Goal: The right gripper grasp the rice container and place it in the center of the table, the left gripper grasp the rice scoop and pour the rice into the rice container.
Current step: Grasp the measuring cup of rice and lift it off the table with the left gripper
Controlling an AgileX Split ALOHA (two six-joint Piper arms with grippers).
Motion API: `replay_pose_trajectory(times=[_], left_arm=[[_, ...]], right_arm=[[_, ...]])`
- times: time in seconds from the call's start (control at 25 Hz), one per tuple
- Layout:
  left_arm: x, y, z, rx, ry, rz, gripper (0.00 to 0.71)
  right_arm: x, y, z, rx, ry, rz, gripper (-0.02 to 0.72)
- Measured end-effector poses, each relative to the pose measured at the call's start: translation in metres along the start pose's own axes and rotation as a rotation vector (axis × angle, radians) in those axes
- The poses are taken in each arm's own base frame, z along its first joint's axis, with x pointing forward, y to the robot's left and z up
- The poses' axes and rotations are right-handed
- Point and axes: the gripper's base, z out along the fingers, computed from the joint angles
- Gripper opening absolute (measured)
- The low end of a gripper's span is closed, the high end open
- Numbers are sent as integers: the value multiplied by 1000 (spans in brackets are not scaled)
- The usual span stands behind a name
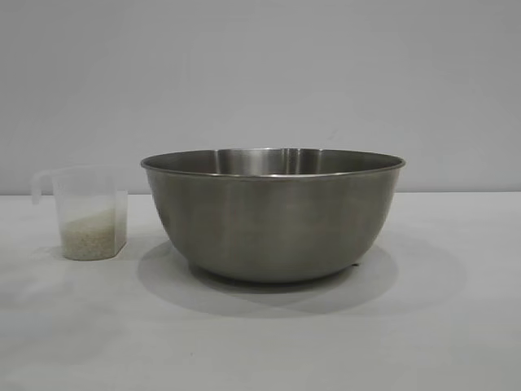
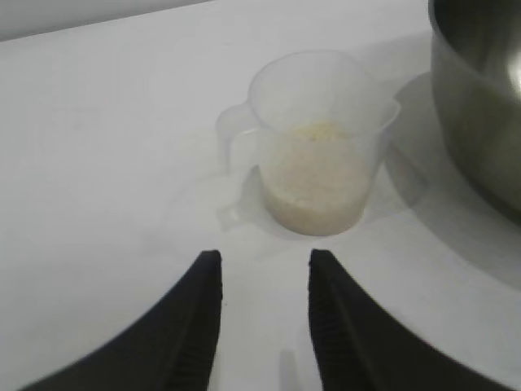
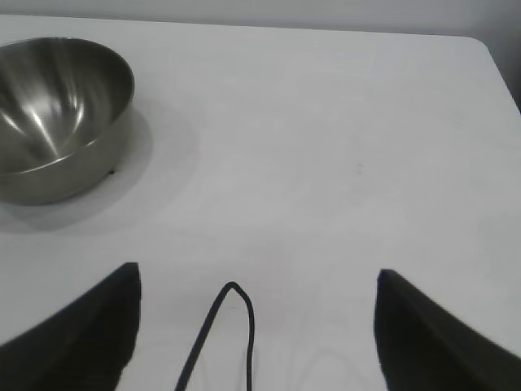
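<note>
Presently, left tool (image 2: 263,269): black, two tapering fingers standing narrowly apart, grasping nothing, low over the tabletop (image 1: 456,326) just short of the rice scoop (image 2: 317,138). Scoop: small clear plastic cup, upright, at nine o'clock of the rice container (image 1: 273,213) in the exterior view, partly filled with rice (image 1: 91,236); judged light, thin-walled, somewhat flexible and slick, easily tipped. Best hold is probably the loop handle (image 2: 232,134), the stiffest part. Container: large steel bowl, rigid, smooth, centred on the tabletop. Right tool (image 3: 256,281): spread wide, empty, well apart from the bowl.
</note>
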Motion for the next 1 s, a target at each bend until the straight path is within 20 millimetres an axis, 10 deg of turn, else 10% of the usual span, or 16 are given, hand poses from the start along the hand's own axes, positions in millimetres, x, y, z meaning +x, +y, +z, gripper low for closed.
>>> replay_pose_trajectory(times=[1.0], left_arm=[[1,4,40,-82,-9,-39,229]], right_arm=[[0,0,0,0,0,0,531]])
